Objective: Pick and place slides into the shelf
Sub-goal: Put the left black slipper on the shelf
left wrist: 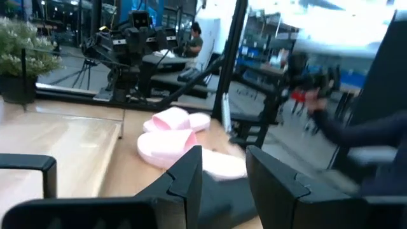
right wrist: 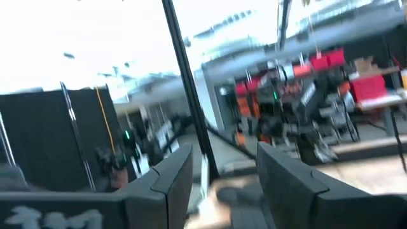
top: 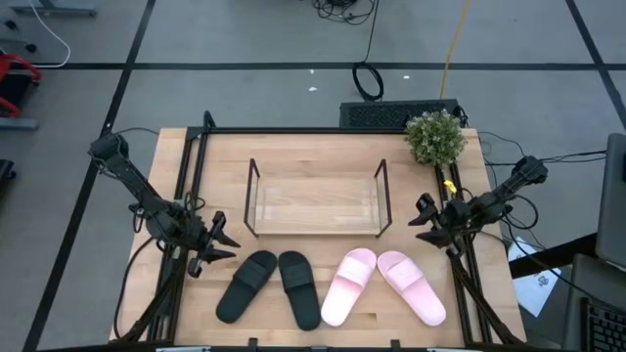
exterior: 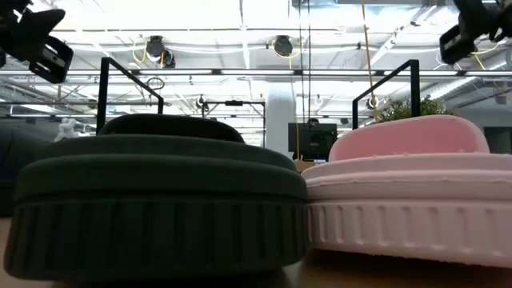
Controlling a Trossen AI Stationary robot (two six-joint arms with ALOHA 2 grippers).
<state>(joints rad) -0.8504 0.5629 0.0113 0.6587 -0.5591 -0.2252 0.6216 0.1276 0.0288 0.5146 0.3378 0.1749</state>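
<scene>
Two matte black slides (top: pixel 246 286) (top: pixel 299 288) and two pale pink slides (top: pixel 349 284) (top: pixel 411 286) lie sole-down in a row near the table's near edge. The wire-framed shelf (top: pixel 316 200) stands behind them at mid-table with nothing on it. My left gripper (top: pixel 230 238) hovers open just left of the black pair, above table level. In the left wrist view it (left wrist: pixel 222 159) points over a black slide (left wrist: pixel 222 203) toward the pink ones (left wrist: pixel 172 137). My right gripper (top: pixel 419 220) is open right of the shelf, above the right-hand pink slide's far end.
A potted green plant (top: pixel 435 137) stands at the table's far right corner, beside the right arm. The black table frame (top: pixel 196 156) runs along the left, right and far edges. Bare wood (top: pixel 316 249) lies between the shelf and the slides. The low view is filled by a black slide (exterior: pixel 160 200) and a pink slide (exterior: pixel 400 192).
</scene>
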